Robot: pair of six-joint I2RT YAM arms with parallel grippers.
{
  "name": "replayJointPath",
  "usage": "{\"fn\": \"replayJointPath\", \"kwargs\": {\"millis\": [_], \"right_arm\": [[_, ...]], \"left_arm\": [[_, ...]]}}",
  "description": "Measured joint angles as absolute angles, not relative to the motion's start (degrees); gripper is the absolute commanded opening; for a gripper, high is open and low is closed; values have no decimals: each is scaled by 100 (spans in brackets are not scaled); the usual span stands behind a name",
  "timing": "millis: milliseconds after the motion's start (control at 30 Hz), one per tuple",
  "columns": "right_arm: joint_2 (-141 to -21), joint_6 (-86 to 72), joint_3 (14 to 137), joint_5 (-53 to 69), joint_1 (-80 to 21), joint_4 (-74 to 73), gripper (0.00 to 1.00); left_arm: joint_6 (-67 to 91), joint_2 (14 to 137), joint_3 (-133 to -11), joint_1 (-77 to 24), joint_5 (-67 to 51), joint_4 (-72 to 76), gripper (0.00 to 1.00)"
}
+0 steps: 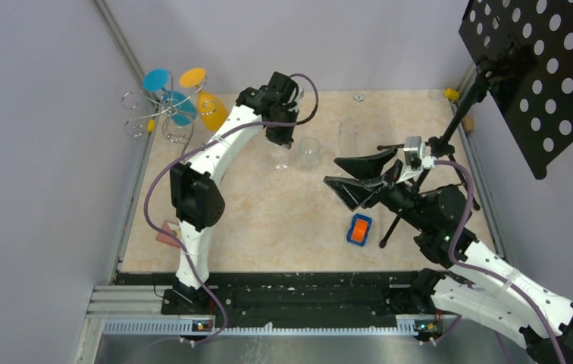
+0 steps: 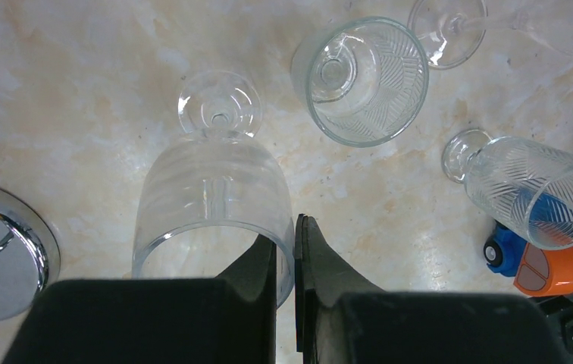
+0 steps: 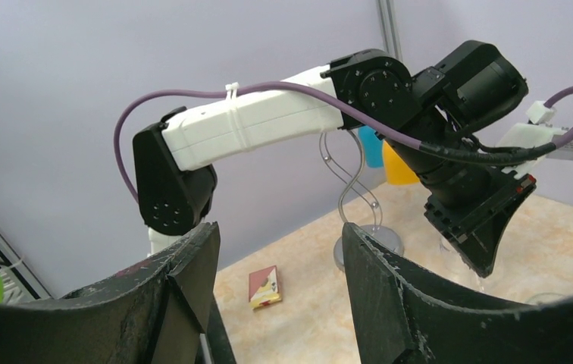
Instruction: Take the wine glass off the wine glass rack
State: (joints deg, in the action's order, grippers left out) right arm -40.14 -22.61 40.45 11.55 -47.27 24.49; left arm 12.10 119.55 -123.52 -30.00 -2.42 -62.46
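The wine glass rack (image 1: pixel 164 114) stands at the far left corner, with a blue glass (image 1: pixel 180 106) and a yellow glass (image 1: pixel 209 111) hanging on it. Its chrome base (image 2: pixel 7 250) shows at the left of the left wrist view, and its wavy stem (image 3: pixel 350 182) shows in the right wrist view. My left gripper (image 1: pixel 280 140) is to the right of the rack, shut on the rim of a clear wine glass (image 2: pixel 211 189). One finger is inside the bowl and one outside, with the foot (image 2: pixel 219 112) pointing down at the table. My right gripper (image 1: pixel 332 171) is open and empty at mid-table.
Clear patterned glasses stand near the held one (image 2: pixel 367 80) (image 2: pixel 530 189). A blue and orange object (image 1: pixel 358 229) lies mid-table. A black tripod stand with a perforated board (image 1: pixel 533 68) is at the right. A small red and yellow box (image 3: pixel 264 287) lies by the left edge.
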Motion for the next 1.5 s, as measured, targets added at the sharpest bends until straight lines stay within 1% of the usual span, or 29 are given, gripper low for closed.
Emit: {"fn": "replayJointPath", "kwargs": {"millis": [100,133,200,267,367,400,800,967,1133,1300,1500], "right_arm": [[-4014,-2309,3999,1144,-4727,2456,61],[-4014,-2318,3988,1140,-4727,2462,61],[-4012,-2346,3977,1133,-4727,2464,61],[-4012,-2370,3975,1111,-4727,2464,61],[-4012,-2410,3975,1072,-4727,2467,61],[-4012,-2423,3975,1041,-4727,2460,61],[-4014,-2580,3975,777,-4727,2231,61],[-4014,-2707,3975,572,-4727,2069,61],[-4012,-2816,3977,425,-4727,1935,61],[-4014,-2945,3977,377,-4727,1885,61],[-4025,-3074,3977,349,-4727,1883,61]], "left_arm": [[1210,11963,-12302,-2993,-220,-6252,12],[1210,11963,-12298,-2991,-207,-6250,15],[1203,11963,-12291,-2987,-187,-6248,26],[1194,11963,-12276,-2978,-183,-6239,35],[1166,11963,-12261,-2976,-163,-6182,46],[1164,11963,-12261,-2976,-156,-6165,48],[1020,11795,-12328,-2947,-43,-6121,60],[893,11190,-12335,-2917,-255,-6042,62],[836,10344,-12381,-2727,-510,-5839,67],[1046,9358,-12162,-1850,-1323,-5157,75],[1796,8213,-11286,-572,-2029,-3844,75]]}}
